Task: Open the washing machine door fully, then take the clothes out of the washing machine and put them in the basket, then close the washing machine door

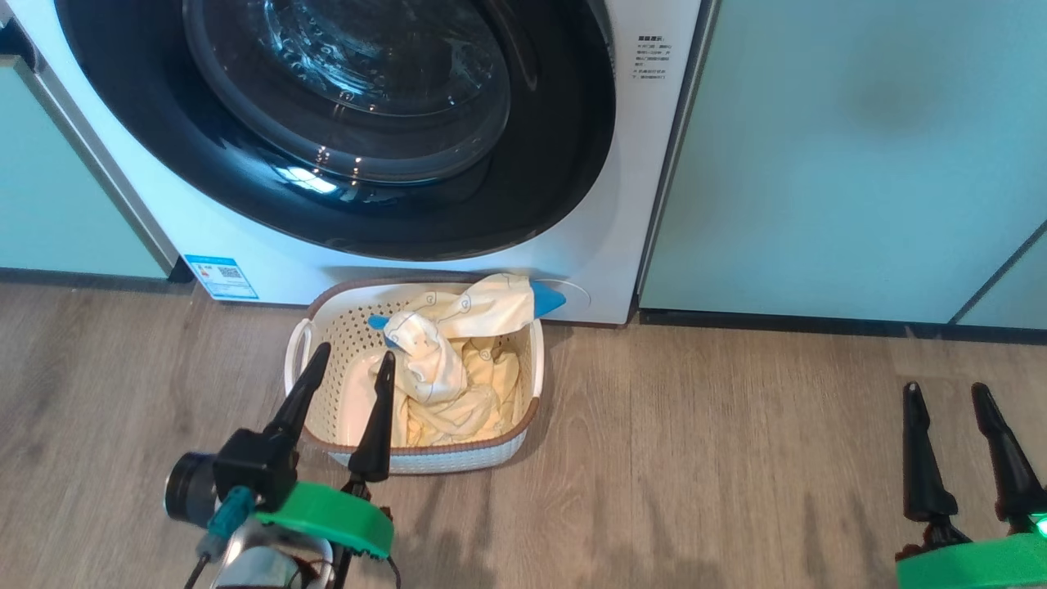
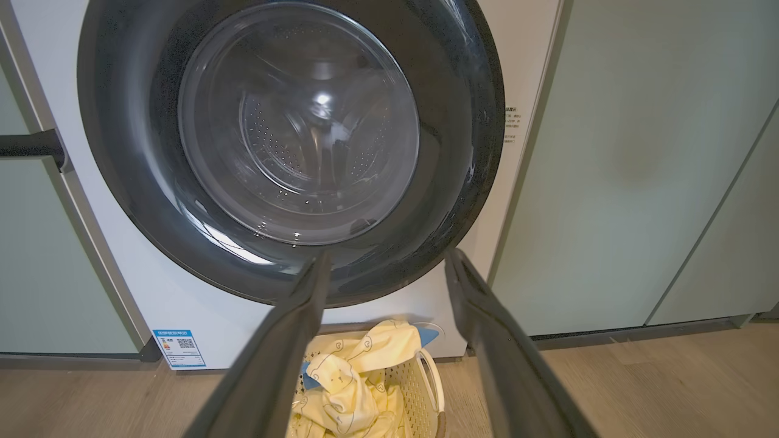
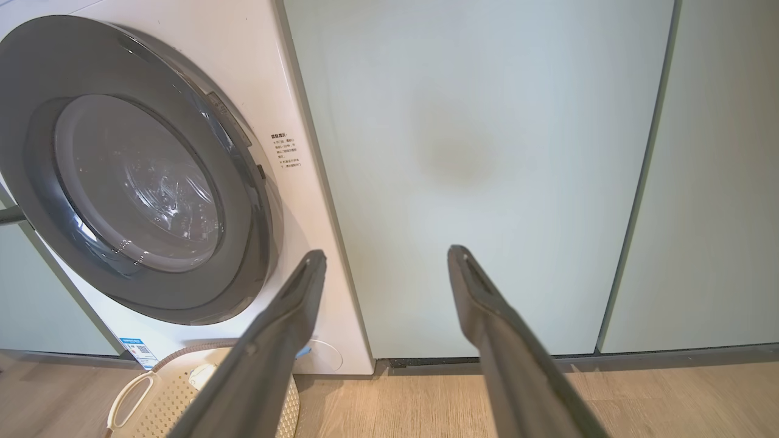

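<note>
Your washing machine (image 1: 630, 213) carries a blue label (image 1: 221, 276) at the lower left corner of its white front. It has a square code on it, but the lettering is too small to read. To the right of the door (image 1: 352, 98) there is a block of printed text (image 1: 653, 57) in dark characters, also too small to make out. I can find no brand name on it.

The door lies flat against the front and looks shut. The basket (image 1: 327, 335) stands on the wood floor (image 1: 695, 458) just in front of the machine, under the door's lower edge. The clothes (image 1: 450, 360) are heaped inside it, pale yellow with bear outlines. One fold hangs over the back rim, and a blue piece (image 1: 550, 298) there pokes out towards the machine.

Your left gripper (image 1: 353, 352) hangs above the basket's near left part with its fingers spread wide and nothing between them. Your right gripper (image 1: 945, 388) is well off to the right over bare floor, also wide open and empty.

The left wrist view looks straight through the glass at the perforated drum (image 2: 292, 146), where no fabric can be seen. The right wrist view takes the door at a slant, beside the pale green cabinet panel (image 3: 487, 182), with a basket handle in its lower left corner.
</note>
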Robot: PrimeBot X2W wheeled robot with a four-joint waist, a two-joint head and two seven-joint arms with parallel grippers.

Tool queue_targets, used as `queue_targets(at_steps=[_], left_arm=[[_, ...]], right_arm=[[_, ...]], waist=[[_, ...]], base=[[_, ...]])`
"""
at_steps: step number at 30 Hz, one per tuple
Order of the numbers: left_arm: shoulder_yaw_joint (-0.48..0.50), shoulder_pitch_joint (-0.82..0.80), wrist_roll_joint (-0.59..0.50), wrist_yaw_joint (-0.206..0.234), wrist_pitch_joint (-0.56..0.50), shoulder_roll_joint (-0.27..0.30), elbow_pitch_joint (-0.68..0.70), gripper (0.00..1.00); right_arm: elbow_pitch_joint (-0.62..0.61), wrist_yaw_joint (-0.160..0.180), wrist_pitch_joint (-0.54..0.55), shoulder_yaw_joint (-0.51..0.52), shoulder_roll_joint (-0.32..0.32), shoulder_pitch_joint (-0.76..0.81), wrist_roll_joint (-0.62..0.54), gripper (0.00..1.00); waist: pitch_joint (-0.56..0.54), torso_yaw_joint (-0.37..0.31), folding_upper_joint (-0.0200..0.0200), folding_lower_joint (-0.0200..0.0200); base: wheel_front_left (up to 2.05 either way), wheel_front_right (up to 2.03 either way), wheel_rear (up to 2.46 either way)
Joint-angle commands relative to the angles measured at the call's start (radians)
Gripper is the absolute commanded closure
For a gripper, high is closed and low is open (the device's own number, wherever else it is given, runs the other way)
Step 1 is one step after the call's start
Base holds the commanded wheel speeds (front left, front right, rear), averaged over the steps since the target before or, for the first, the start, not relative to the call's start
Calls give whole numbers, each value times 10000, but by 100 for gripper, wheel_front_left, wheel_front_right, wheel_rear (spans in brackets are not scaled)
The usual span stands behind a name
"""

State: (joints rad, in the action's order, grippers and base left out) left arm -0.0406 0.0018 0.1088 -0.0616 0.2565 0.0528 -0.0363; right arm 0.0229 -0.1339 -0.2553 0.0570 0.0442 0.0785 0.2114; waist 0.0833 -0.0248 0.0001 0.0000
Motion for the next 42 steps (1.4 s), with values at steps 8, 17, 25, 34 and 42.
queue_targets(at_steps=[8, 17, 25, 34, 42], left_arm=[[-21, 173, 88, 19, -6, -23, -120, 100], [47, 312, 807, -15, -188, -63, -736, 100], [162, 205, 1881, -66, -455, -60, -840, 100], [264, 111, 2831, -111, -691, -57, -931, 100], [365, 16, 3785, -157, -928, -55, -1022, 100]], right_arm=[[102, 0, 2, -11, -4, -1, 0, 100], [700, 0, 127, -75, -31, -28, 724, 100], [826, 2, 331, -111, 40, -177, 1802, 100], [925, 4, 519, -130, 92, -298, 2742, 100], [1022, 7, 716, -139, 135, -416, 3677, 100]], waist=[[-31, 38, -1, 0], [-70, 50, -1, 0], [-125, 65, -1, 0], [-174, 78, -1, 0], [-224, 91, -1, 0]], base=[[0, 0, 0], [0, 0, 0], [0, 0, 0], [0, 0, 0], [0, 0, 0]])
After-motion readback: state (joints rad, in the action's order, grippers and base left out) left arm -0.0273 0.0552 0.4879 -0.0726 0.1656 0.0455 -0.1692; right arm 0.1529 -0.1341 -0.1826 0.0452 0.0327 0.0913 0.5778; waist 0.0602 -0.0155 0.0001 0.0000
